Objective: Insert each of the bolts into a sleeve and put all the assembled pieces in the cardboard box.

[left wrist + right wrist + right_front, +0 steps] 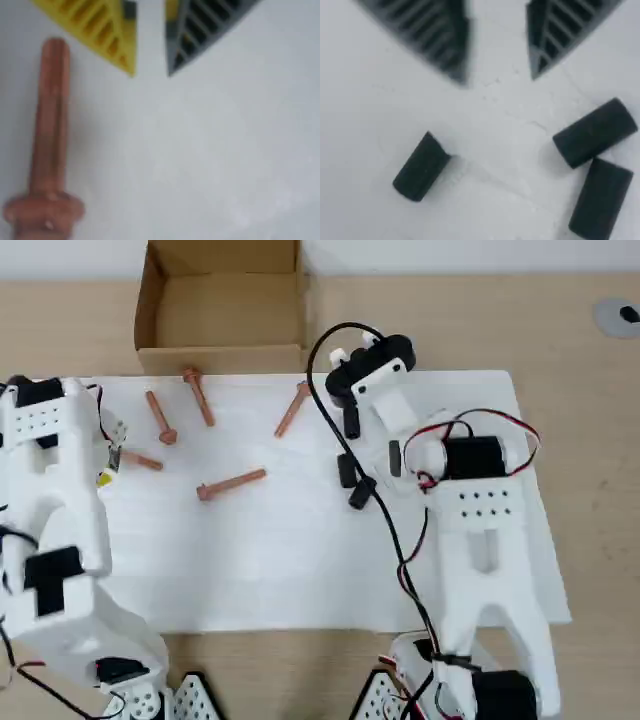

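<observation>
Setting: a white sheet lies on a wooden table. The cardboard box stands open at the far edge, just beyond the sheet.
Bolts: five copper-coloured bolts lie loose on the left and far part of the sheet, none inside a sleeve. The leftmost bolt rests flat beside the left arm.
Sleeves: short black sleeves lie on their sides right of centre, well apart from the bolts. The right wrist view shows a lone sleeve and a touching pair.
Left gripper: the yellow and dark fingers stand apart with nothing between them. It is low over the sheet, just beside the shaft of the leftmost bolt and not around it.
Right gripper: the fingers stand apart and hold nothing. It is over bare sheet near the lone sleeve.
Step in hand: judged to be the first pick, with each arm poised over its own kind of part. No assembled piece is to be seen.
Next move calls for: the left gripper shifting sideways to straddle the bolt's shaft, and the right centring on the lone sleeve. Each then closes across the part's narrow width.
Caution: the round parts are likely to roll if nudged off-centre.
</observation>
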{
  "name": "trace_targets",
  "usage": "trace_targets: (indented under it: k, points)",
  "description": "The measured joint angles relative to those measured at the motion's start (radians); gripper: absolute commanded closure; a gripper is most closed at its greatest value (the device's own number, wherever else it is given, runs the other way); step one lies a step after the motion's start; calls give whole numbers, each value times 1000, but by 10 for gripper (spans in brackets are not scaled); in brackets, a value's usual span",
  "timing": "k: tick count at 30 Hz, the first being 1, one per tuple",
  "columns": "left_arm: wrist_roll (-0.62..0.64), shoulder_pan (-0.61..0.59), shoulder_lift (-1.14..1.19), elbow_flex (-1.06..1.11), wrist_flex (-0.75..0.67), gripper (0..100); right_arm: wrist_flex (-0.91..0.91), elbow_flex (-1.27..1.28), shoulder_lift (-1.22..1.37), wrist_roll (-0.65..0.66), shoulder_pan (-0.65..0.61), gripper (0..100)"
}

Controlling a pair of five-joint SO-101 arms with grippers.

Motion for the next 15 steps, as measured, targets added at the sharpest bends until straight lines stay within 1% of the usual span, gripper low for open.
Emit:
trace_targets:
  k: [5, 15]
  points:
    - [6, 0, 114, -97, 6, 954, 3, -25, 41, 0, 0, 839]
    - [6, 0, 163, -206, 5, 951, 3, -25, 52, 0, 0, 836]
